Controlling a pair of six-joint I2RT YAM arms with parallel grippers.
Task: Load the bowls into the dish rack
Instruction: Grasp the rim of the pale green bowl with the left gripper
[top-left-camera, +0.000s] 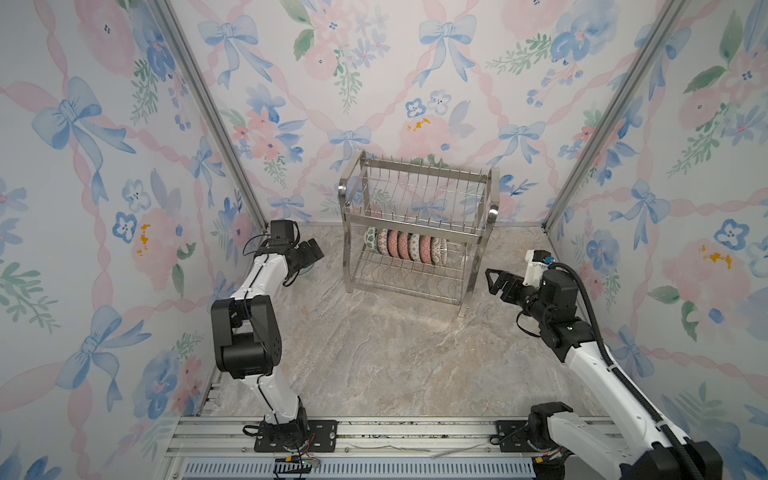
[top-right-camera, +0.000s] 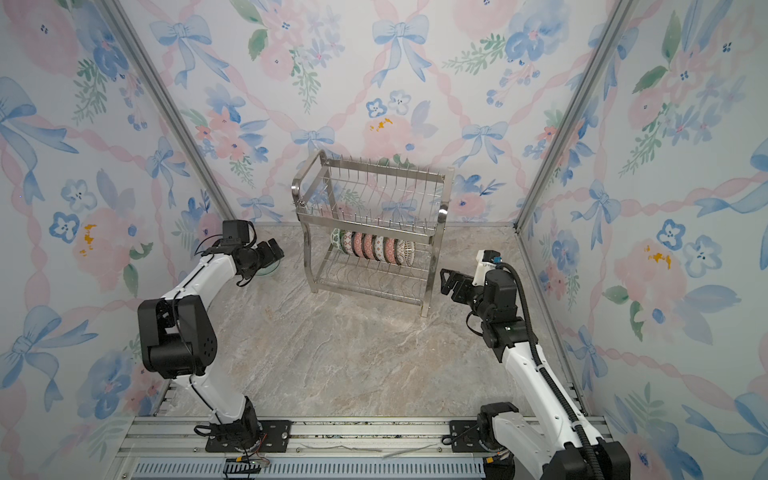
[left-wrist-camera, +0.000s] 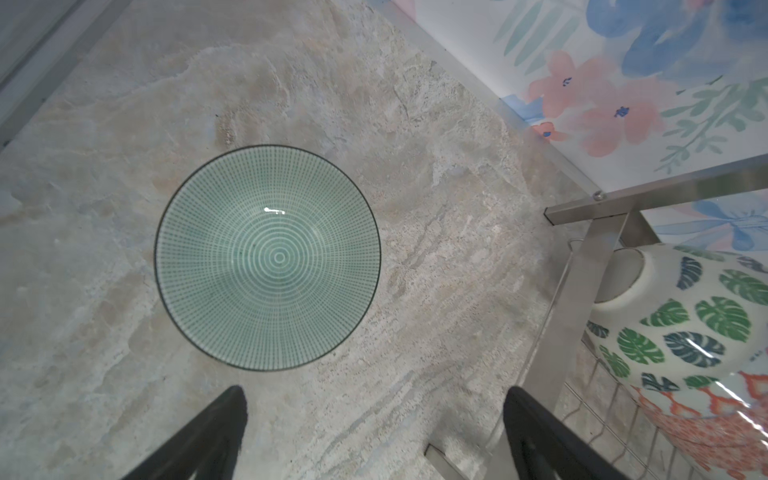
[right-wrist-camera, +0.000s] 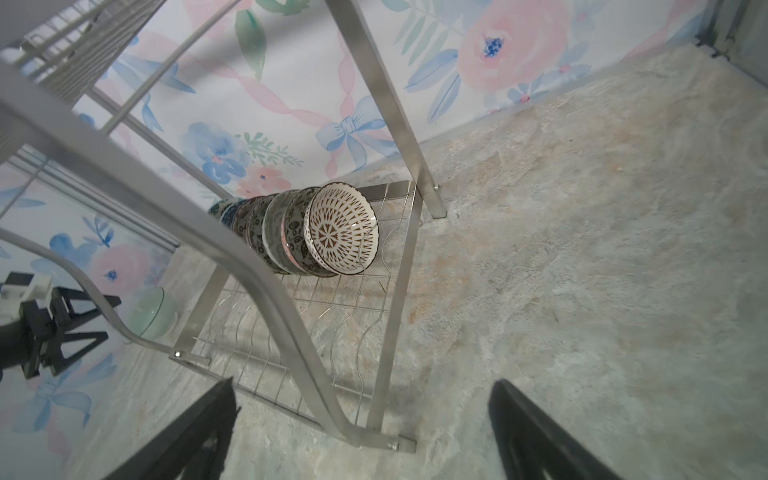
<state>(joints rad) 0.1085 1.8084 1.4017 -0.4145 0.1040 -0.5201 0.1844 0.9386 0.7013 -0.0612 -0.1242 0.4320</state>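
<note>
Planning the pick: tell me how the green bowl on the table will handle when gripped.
The green bowl shows a glossy highlight, so it is probably glazed, rigid and slippery. Standing upright on the table, it would likely slide, not roll, if pushed.

The left arm (top-left-camera: 266, 272) rises from its base, elbow folded high, forearm reaching forward. The left end effector (top-left-camera: 318, 253) angles downward, jaws spread wide and empty. The right arm (top-left-camera: 590, 365) stretches forward, and the right end effector (top-left-camera: 489, 281) points inward, jaws likewise apart, holding nothing.

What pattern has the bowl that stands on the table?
The bowl is green, with fine concentric rings of small dashes; clearest in the left wrist view.
</note>
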